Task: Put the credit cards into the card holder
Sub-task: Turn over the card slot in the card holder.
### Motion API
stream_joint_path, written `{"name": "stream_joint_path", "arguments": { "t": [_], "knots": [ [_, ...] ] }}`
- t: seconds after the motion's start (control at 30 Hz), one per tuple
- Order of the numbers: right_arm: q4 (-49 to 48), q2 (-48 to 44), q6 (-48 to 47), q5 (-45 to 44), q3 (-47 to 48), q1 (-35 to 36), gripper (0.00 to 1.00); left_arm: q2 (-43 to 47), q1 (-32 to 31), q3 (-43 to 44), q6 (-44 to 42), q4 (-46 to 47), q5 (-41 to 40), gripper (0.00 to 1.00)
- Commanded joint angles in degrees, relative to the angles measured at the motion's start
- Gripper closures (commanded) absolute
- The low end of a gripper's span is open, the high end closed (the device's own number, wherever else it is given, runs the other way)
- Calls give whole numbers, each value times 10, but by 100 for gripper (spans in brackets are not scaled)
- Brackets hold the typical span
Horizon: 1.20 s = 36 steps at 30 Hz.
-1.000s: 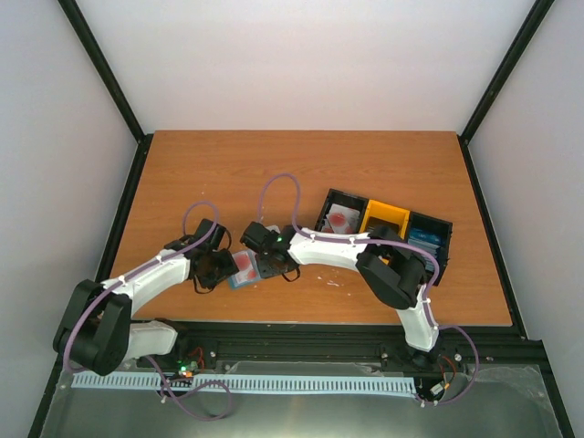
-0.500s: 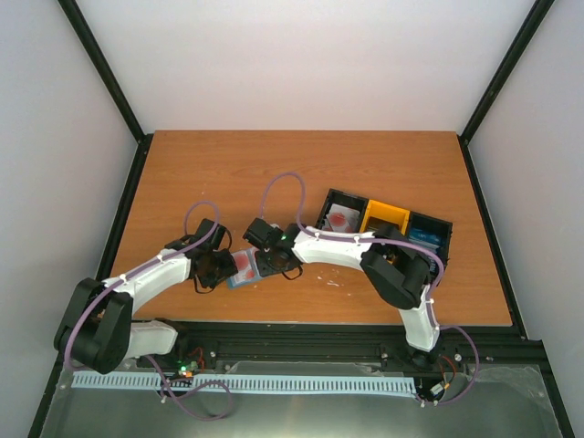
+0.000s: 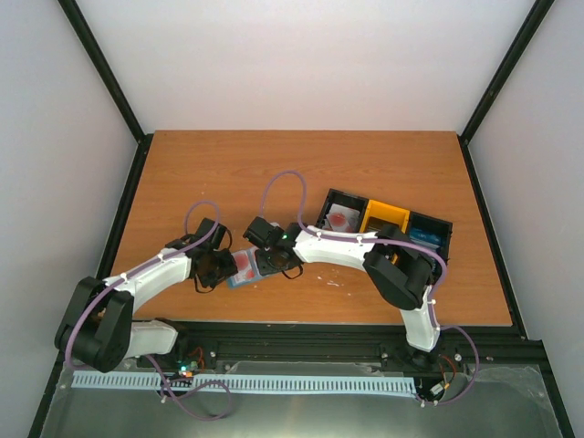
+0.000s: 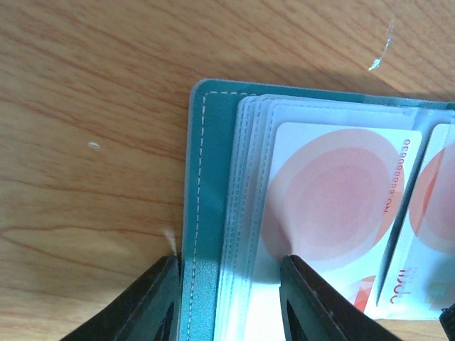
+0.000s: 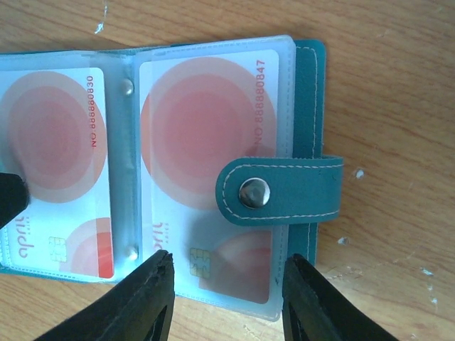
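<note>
Writing: a red number beginning "NO.888" is printed along one edge of each of the two credit cards [image 5: 199, 128] seen from the right wrist. The right-hand one appears to end in 847, the left-hand one in 830. A grey word low on the left-hand card appears to read "april".
Holder: the teal card holder [image 5: 311, 85] is laid open and flat on the desk [image 5: 398, 106], between the two pincers. Both cards are kept inside its clear sleeves [image 5: 284, 50], and its snap tab [image 5: 284, 192] is folded over the right-hand card.
Tray: a black tray [image 3: 384, 217] with three compartments is set to the right, apart from the holder. A red-and-white card [image 3: 339, 219] is seen in its left compartment. The middle compartment is yellow, and the contents of the right one cannot be made out.
Pincers: the left pincer [image 4: 227, 295] is held apart, with the holder's stitched left edge between its fingers. The right pincer [image 5: 227, 295] is also held apart, astride the lower edge of the right-hand sleeve.
Hidden: in the top view the holder is largely covered by both pincers. The left-hand card is cut off by the frame edge in the right wrist view.
</note>
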<state>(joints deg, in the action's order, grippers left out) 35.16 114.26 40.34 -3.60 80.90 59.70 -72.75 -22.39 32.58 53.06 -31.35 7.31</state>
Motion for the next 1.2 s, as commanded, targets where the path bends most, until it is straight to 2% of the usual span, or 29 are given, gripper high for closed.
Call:
{"name": "stream_joint_path", "arguments": {
  "t": [0.0,0.23,0.5,0.7,1.03,1.17],
  "knots": [
    [-4,-19,1,8,4,-3,59,-14,-2,2,-8,-4,2,60],
    [-56,-51,4,55,-17,-3,64,-12,-2,1,-8,1,9,61],
    [-139,-56,8,139,-57,-12,57,-13,-2,-1,-7,5,7,61],
    [-199,-47,11,197,-77,-21,56,-10,-2,-1,-6,2,4,61],
    [-197,-33,-6,186,-72,-24,57,-24,-2,4,-19,3,11,58],
    [-172,-23,-19,160,-63,-24,61,-23,-2,6,-18,1,11,58]
  ]
}}
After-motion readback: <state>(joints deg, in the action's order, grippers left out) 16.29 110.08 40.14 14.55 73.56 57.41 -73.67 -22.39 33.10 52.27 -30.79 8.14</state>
